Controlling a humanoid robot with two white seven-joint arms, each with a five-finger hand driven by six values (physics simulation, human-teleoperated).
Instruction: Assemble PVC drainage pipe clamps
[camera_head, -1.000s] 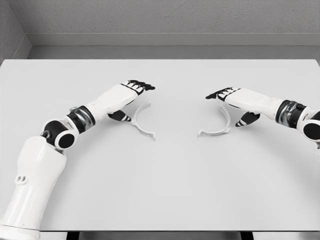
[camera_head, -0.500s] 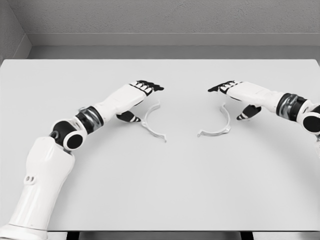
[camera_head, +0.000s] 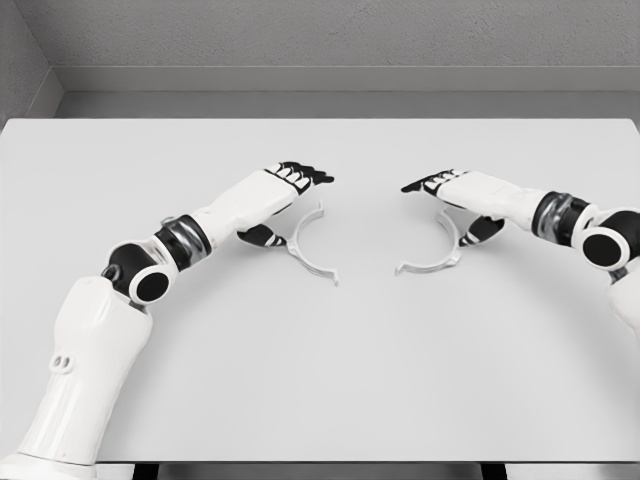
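1. My landmark is the white half-ring pipe clamp piece on my left (camera_head: 305, 247), a thin curved plastic arc that lies flat on the pale grey worktop (camera_head: 320, 380), a little left of the worktop's middle. Its open side faces right.
2. The second white half-ring clamp piece (camera_head: 437, 251) lies well apart to the right of that first arc, also flat on the worktop. Its open side faces left, so the two arcs bow away from each other across a bare gap.
3. My left hand (camera_head: 283, 190) sits over the far end of the left arc, palm down. Its black-tipped fingers (camera_head: 310, 176) are stretched forward and lie close together, pointing right. The thumb (camera_head: 262, 235) hangs lower, just beside the arc's outer curve. I cannot tell whether any part of the hand touches the plastic, and it closes on nothing.
4. My right hand (camera_head: 462, 192) is well to the right of the landmark arc, over the far end of the other piece. Its fingers (camera_head: 424, 184) reach out towards the left, extended rather than curled. The thumb (camera_head: 484, 228) drops beside that arc's outer curve. Nothing is pinched there either.
5. Both white forearms slant in, the left from the near left corner of the worktop, the right from its right edge.
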